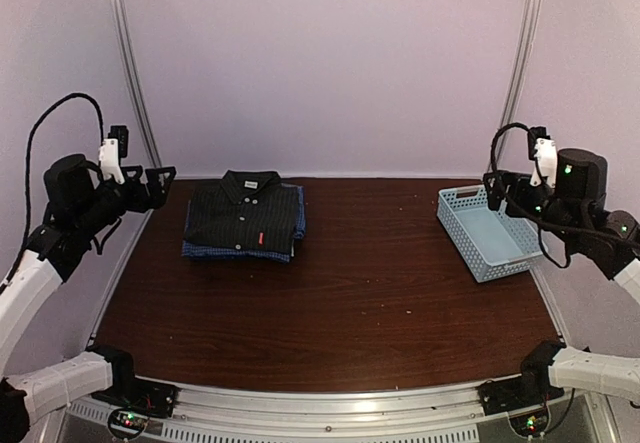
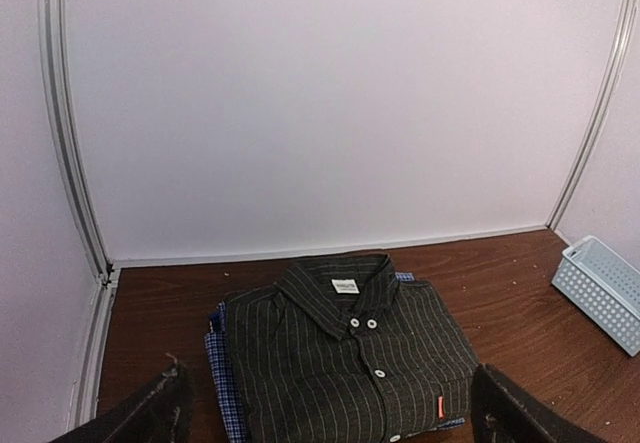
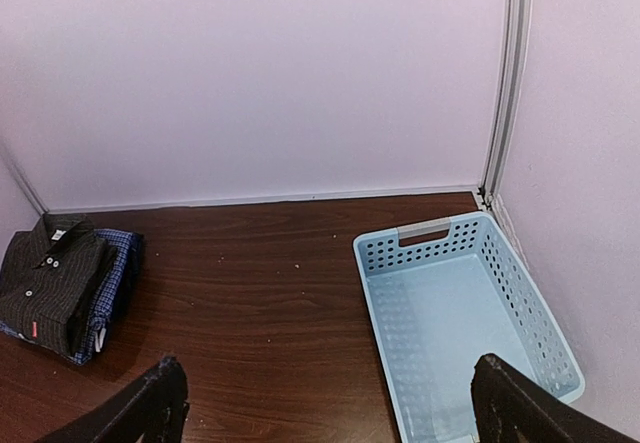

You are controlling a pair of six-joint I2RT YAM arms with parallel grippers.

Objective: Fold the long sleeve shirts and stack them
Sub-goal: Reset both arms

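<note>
The long sleeve shirts lie folded in one stack at the back left of the table. The black pinstriped shirt (image 1: 243, 213) (image 2: 350, 363) (image 3: 48, 285) is on top, collar toward the back wall, with a small red tag at its front right. The blue checked shirt (image 1: 236, 253) (image 2: 224, 383) (image 3: 110, 281) shows only as edges under it. My left gripper (image 1: 158, 187) (image 2: 335, 413) hovers open to the left of the stack, clear of it. My right gripper (image 1: 495, 193) (image 3: 330, 403) hangs open at the far right beside the basket, holding nothing.
A light blue plastic basket (image 1: 458, 196) (image 3: 420, 233) (image 2: 605, 288) stands empty at the right side of the dark wood table (image 1: 350, 303). Pale walls and metal corner rails close in the back and sides.
</note>
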